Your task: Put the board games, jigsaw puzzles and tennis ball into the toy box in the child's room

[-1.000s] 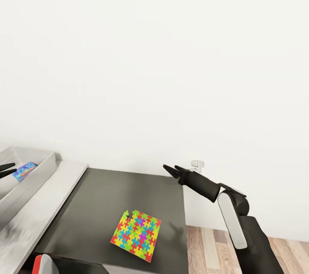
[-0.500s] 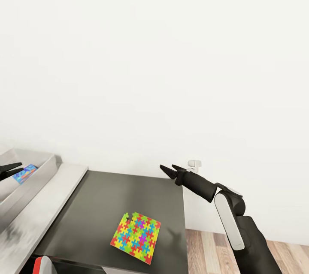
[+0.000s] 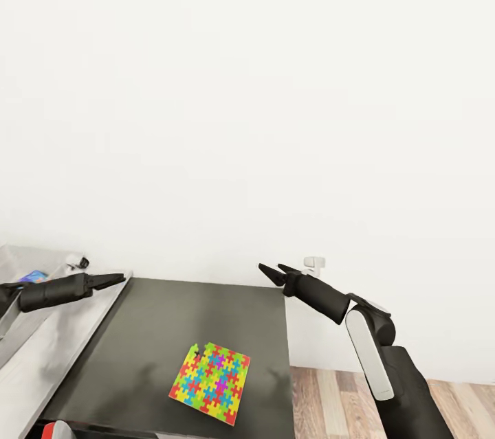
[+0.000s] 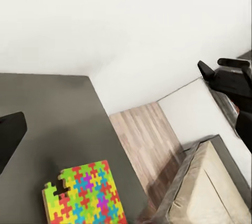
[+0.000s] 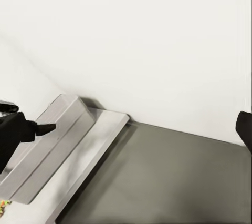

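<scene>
Lying flat on dark table [image 3: 172, 315], jigsaw puzzle [image 3: 210, 391] sits near front edge, nothing on it. Toy box [image 3: 27, 329] stands just left of table w/ a colourful item inside. Left gripper [image 3: 117, 279] hovers over table's left edge, fingers wide apart, empty. Right gripper [image 3: 273, 273] above far-right corner, fingers apart, empty.

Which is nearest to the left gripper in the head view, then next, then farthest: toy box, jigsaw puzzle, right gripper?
From the left gripper:
1. Toy box, directly beneath it, at the table's left.
2. Jigsaw puzzle, on the dark table, toward the front.
3. Right gripper, across the table's far right corner.
</scene>
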Robot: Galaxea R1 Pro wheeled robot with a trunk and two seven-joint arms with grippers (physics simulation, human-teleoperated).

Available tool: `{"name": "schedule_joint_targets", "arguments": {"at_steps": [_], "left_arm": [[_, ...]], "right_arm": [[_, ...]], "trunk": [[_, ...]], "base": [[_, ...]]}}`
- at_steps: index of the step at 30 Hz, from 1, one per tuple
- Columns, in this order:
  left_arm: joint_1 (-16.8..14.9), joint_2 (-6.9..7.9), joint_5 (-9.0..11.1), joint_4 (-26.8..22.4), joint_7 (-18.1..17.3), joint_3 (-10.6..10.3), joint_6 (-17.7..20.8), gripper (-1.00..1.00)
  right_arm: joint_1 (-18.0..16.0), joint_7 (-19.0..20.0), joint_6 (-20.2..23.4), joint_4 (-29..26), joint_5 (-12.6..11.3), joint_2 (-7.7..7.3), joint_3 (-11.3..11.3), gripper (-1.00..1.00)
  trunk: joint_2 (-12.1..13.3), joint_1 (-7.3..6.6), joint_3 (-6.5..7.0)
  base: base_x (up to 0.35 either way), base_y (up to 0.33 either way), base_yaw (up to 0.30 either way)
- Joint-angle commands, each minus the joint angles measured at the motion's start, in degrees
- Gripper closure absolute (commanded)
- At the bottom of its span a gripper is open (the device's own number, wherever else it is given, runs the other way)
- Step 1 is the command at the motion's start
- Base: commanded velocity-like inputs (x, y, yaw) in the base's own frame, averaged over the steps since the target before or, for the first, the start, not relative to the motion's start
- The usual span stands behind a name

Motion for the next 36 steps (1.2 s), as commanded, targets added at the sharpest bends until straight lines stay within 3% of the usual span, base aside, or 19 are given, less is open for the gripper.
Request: {"name": "schedule_joint_targets", "arguments": {"at_steps": [1,4,8,15,36], "left_arm": [[0.0,-0.52,0.0,-0.1,-0.2,-0.5,0.6,-1.00],[-0.1,-1.94,-0.6,-0.1,-0.2,-2.1,0.6,-1.00],[-0.1,-2.41,-0.9,-0.2,-0.2,-2.8,0.5,-1.00],[-0.1,-2.44,-0.9,-0.2,-0.2,-2.8,0.1,-1.00],[-0.1,-2.45,-0.9,-0.2,-0.2,-2.6,0.2,-1.00]], "right_arm": [[-0.1,0.0,0.5,0.0,-0.3,0.03,-0.1,-1.00],[-0.1,-0.1,0.5,0.4,-0.3,0.01,-0.2,-1.00],[-0.1,-0.2,0.5,1.2,-0.3,0.01,-0.4,-1.00],[-0.1,-0.3,0.3,1.4,-0.2,0.02,-0.5,-1.00],[-0.1,-3.6,0.4,2.8,-0.3,0.05,-0.6,-1.00]], "trunk": [[-0.1,0.01,-0.04],[-0.1,0.01,0.09],[-0.1,0.01,0.27],[-0.1,0.01,0.44],[-0.1,0.01,0.45]], "base": [[0.000,0.000,-0.242],[0.000,0.000,-0.249],[0.000,0.000,-0.253],[-0.039,0.008,-0.146],[-0.015,0.007,-0.004]]}}
